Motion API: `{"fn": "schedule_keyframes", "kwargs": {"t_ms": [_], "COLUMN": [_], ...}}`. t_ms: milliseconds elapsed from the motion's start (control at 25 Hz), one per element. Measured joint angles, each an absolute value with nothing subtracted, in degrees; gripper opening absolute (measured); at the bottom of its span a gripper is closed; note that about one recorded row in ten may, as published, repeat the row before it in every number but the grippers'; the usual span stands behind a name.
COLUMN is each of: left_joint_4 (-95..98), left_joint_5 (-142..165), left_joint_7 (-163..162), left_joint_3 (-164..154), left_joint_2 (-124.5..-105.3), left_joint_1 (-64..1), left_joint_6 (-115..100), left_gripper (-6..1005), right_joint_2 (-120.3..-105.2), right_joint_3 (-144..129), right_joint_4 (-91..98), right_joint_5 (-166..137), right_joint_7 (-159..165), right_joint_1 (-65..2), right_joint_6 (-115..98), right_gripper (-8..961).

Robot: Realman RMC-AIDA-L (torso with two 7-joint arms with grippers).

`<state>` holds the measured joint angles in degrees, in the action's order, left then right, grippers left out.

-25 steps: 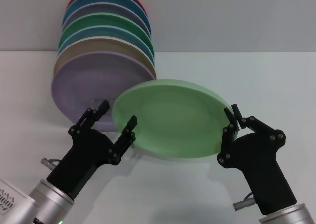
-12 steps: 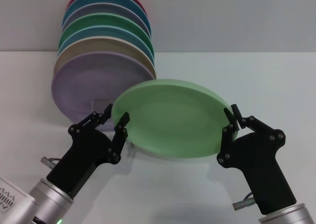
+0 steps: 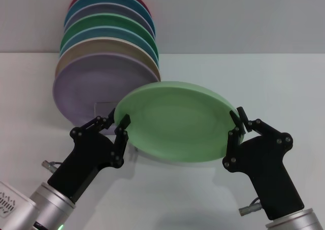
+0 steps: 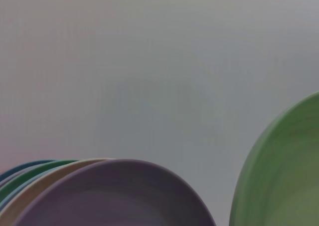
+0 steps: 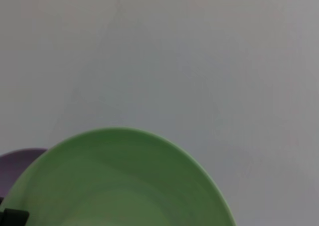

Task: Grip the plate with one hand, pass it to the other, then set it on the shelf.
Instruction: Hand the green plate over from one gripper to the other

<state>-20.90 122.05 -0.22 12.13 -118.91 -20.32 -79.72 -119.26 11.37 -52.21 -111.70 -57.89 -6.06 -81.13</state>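
Observation:
The pale mint-green plate (image 3: 177, 121) hangs tilted above the table in the head view, between my two grippers. My right gripper (image 3: 238, 119) is shut on its right rim. My left gripper (image 3: 117, 122) is closing its fingers around the left rim, one on each side. The plate also shows in the left wrist view (image 4: 284, 176) and in the right wrist view (image 5: 119, 181). The clear acrylic shelf (image 3: 105, 106) stands just behind the left gripper. It is mostly hidden by the plates standing in it.
Several plates stand on edge in the shelf. The lavender-purple plate (image 3: 96, 90) is the front one, with a beige, blue, darker green (image 3: 109, 24) and red one behind. White table lies to the right and in front. A grey wall is at the back.
My left gripper has stayed at the plate's left rim, and its fingers have gone from wide open to nearly shut. The right gripper and the plate have hardly moved.

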Motion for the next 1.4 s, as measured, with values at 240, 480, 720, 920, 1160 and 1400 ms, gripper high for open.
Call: {"fn": "schedule_keyframes", "kwargs": {"t_ms": [240, 480, 720, 920, 1160, 1400], "left_joint_4": [-20.82, -20.65, -20.65, -20.67, -20.73, -20.64], "left_joint_5": [122.15, 122.15, 122.17, 121.95, 122.01, 121.93], "left_joint_7": [0.02, 0.05, 0.08, 0.09, 0.05, -0.01], "left_joint_3": [12.13, 12.13, 12.13, 12.34, 13.37, 13.83], "left_joint_2": [-118.91, -118.91, -118.91, -118.92, -118.92, -118.84], "left_joint_1": [-20.40, -20.39, -20.39, -20.45, -20.48, -20.48], "left_joint_6": [-79.71, -79.57, -79.07, -78.92, -78.92, -78.93], "left_gripper": [155, 116, 90, 81, 42, 41], "right_joint_2": [-119.26, -119.26, -119.26, -119.27, -119.28, -119.26], "right_joint_3": [11.61, 11.70, 11.93, 12.03, 12.10, 12.13], "right_joint_4": [-52.21, -52.20, -52.20, -52.05, -51.87, -51.04], "right_joint_5": [-111.70, -111.70, -111.70, -111.71, -111.72, -111.70], "right_joint_7": [-57.90, -57.95, -57.97, -57.99, -58.00, -58.01], "right_joint_1": [-6.12, -6.59, -6.66, -6.78, -6.89, -7.39], "right_joint_6": [-80.81, -80.40, -79.99, -79.78, -79.72, -79.73], "right_gripper": [122, 129, 137, 143, 150, 158]}}
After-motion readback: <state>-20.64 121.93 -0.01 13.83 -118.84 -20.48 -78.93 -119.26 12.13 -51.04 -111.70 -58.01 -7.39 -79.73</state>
